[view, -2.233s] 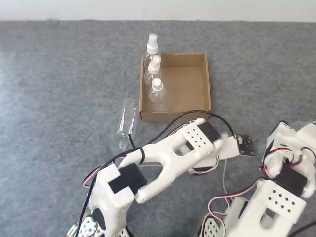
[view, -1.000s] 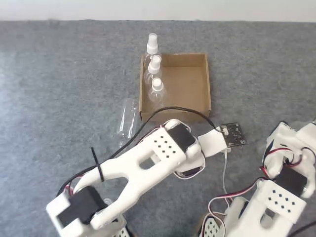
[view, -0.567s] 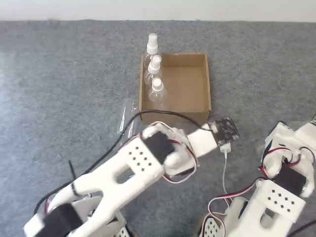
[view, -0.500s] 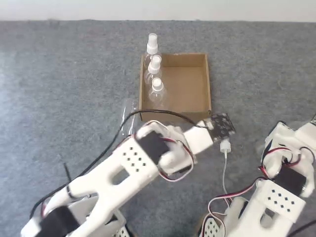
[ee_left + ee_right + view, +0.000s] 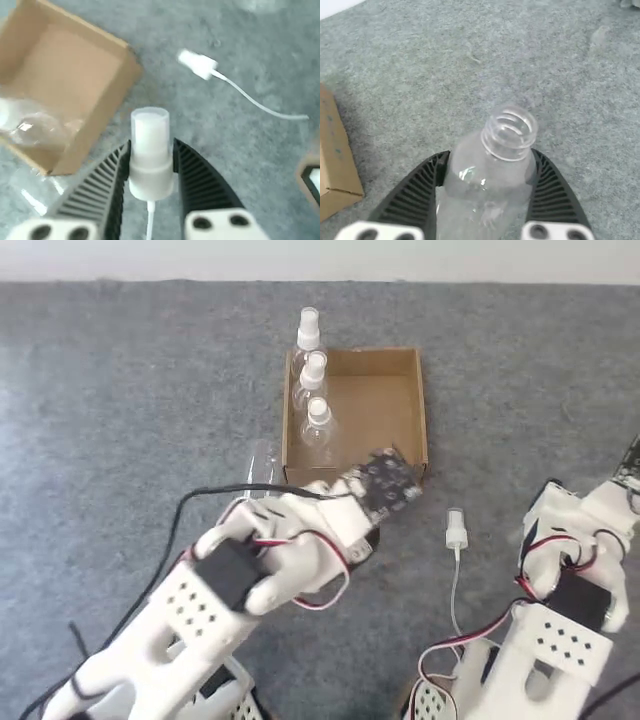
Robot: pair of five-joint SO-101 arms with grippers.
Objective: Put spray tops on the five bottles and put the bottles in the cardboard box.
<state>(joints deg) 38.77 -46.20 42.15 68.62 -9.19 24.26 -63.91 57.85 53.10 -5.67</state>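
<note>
1. The left gripper (image 5: 150, 167) has its black ribbed jaws closed narrowly on a white plastic spray top (image 5: 150, 142). The top is held upright, nozzle end away from the wrist, with its thin dip tube running back between the jaws.
2. The right gripper (image 5: 487, 180) is clamped around the body of a clear, round plastic bottle (image 5: 492, 170). Its threaded neck is open and bare.
3. Beyond the held top lies the brown, square, open-topped cardboard box (image 5: 380, 415); in the high view the left arm (image 5: 270, 560) ends just in front of its near wall.
4. Two clear capped bottles (image 5: 318, 430) sit in the box along its left wall. A third capped bottle (image 5: 307, 332) is at the back left corner; whether inside or just behind the box, I cannot tell.
5. A loose white spray top (image 5: 455, 530) with a long tube lies on the grey carpet (image 5: 120, 390), near the box's front right corner.
6. A clear uncapped bottle (image 5: 260, 465) lies beside the front left corner.
</note>
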